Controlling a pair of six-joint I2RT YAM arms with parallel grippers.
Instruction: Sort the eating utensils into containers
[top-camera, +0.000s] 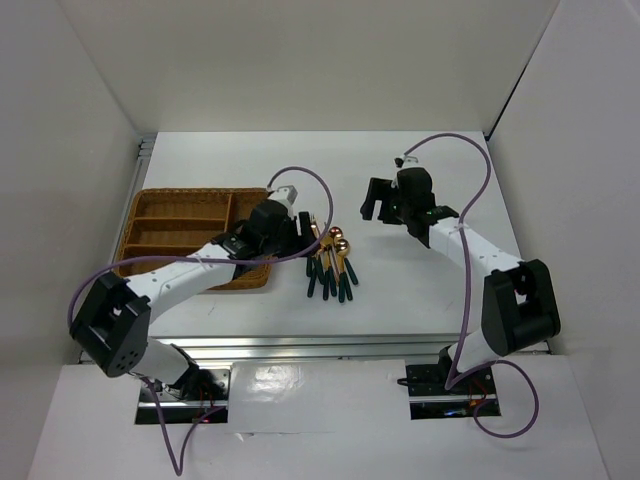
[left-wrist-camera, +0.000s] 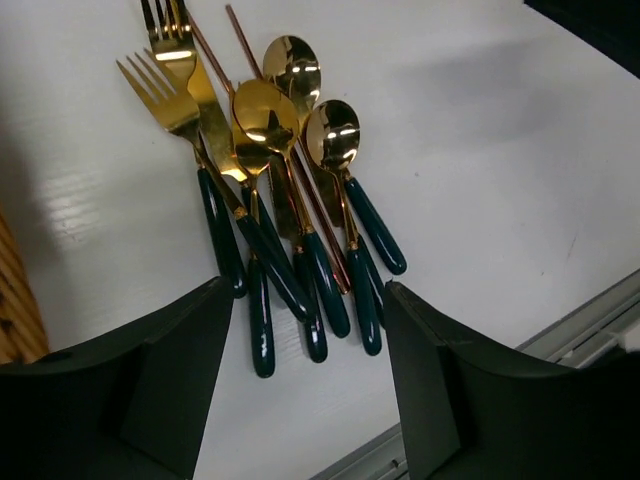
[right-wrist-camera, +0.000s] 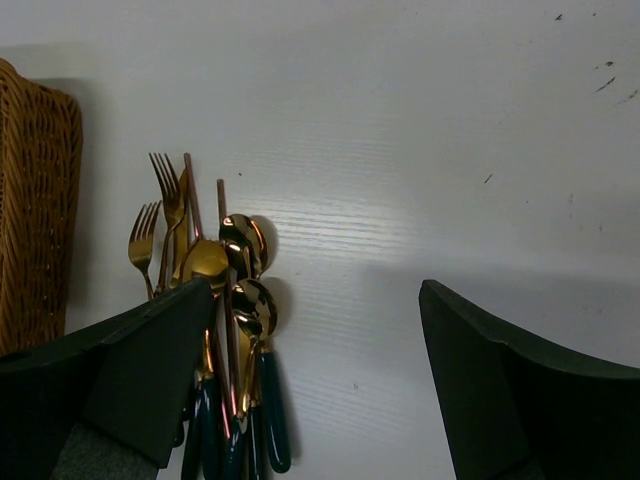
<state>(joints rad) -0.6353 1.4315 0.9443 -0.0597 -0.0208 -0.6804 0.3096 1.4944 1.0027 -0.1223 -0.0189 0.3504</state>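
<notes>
Left gripper (left-wrist-camera: 305, 292), jaws wide apart and empty, hovers above the piled eating utensils (left-wrist-camera: 265, 125).

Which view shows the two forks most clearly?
The left wrist view: both forks are large and sharp. In the right wrist view they are small, handles hidden by the right gripper. The top external view shows only a tiny utensil pile.

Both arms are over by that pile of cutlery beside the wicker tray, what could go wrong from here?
The utensils lie crossed in one tight pile, so the open left gripper may pinch several handles at once. The thin chopsticks run under the spoons and could get dragged along. The right gripper, also open, faces the same pile, so the arms might collide.
</notes>
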